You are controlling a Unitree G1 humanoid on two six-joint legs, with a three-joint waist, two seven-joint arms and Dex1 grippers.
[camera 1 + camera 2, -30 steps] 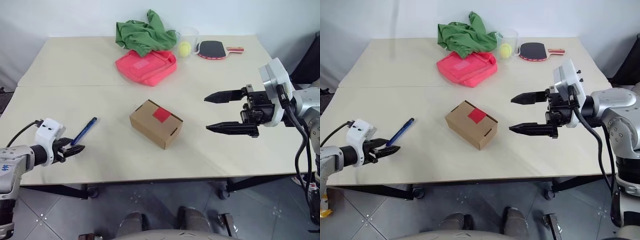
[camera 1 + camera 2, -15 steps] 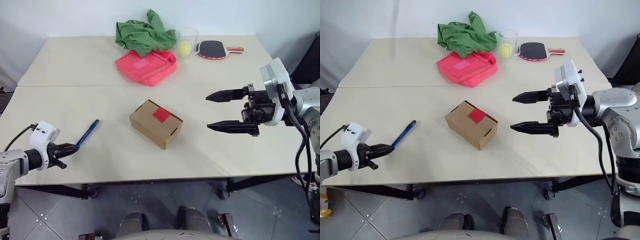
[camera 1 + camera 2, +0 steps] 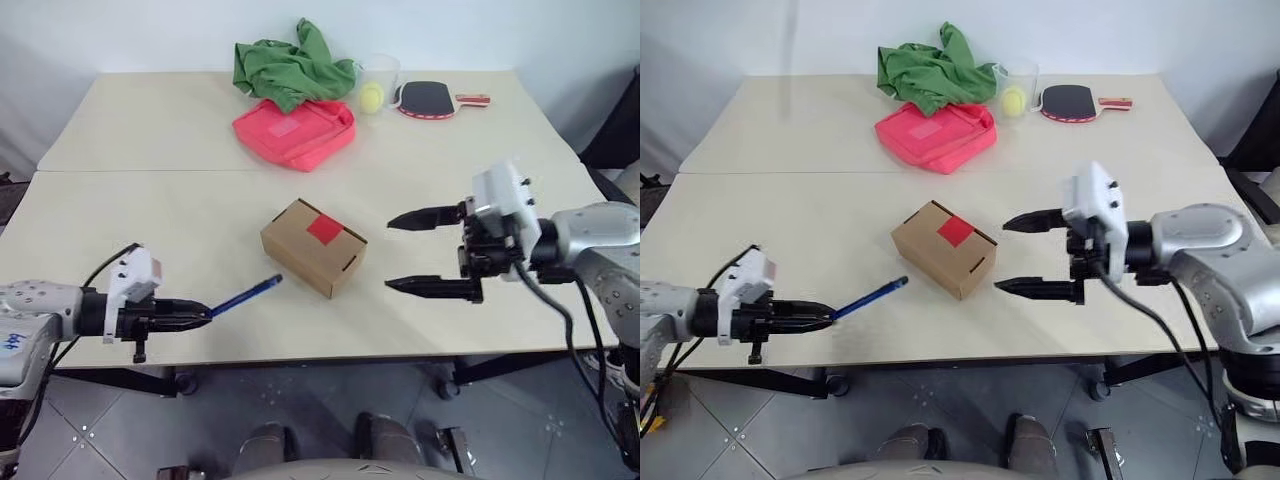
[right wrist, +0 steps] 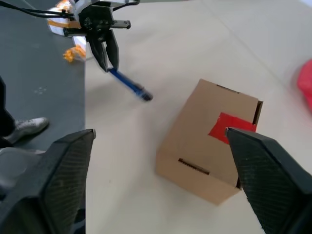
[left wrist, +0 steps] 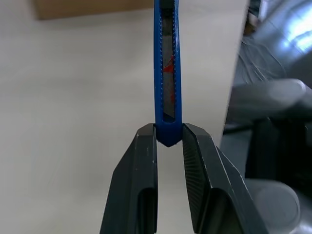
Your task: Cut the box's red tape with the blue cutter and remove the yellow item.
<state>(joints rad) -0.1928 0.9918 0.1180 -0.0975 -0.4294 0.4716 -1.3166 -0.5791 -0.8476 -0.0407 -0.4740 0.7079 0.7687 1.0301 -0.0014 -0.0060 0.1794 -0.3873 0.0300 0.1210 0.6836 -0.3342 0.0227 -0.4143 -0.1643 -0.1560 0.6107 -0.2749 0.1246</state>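
The brown box (image 3: 313, 247) sits mid-table with the red tape (image 3: 324, 229) patch on its top. My left gripper (image 3: 205, 313) is near the table's front edge, left of the box, shut on the tail end of the blue cutter (image 3: 245, 296). The cutter points at the box's near corner, its tip a short gap away. In the left wrist view both fingers (image 5: 141, 165) pinch the cutter (image 5: 167, 73). My right gripper (image 3: 392, 254) hovers open just right of the box, fingers pointing at it. The box (image 4: 209, 141) lies between them in the right wrist view. The yellow item is in the clear cup.
At the back of the table lie a pink-red pouch (image 3: 293, 130), a green cloth (image 3: 290, 68), a clear cup holding a yellow-green ball (image 3: 371, 95), and a paddle (image 3: 425, 98). The table's front edge (image 3: 330, 352) runs just below both grippers.
My left gripper shut on the cutter's end and swung it right, toward the box. My right gripper moved left and down, closer to the box, its fingers still as wide open.
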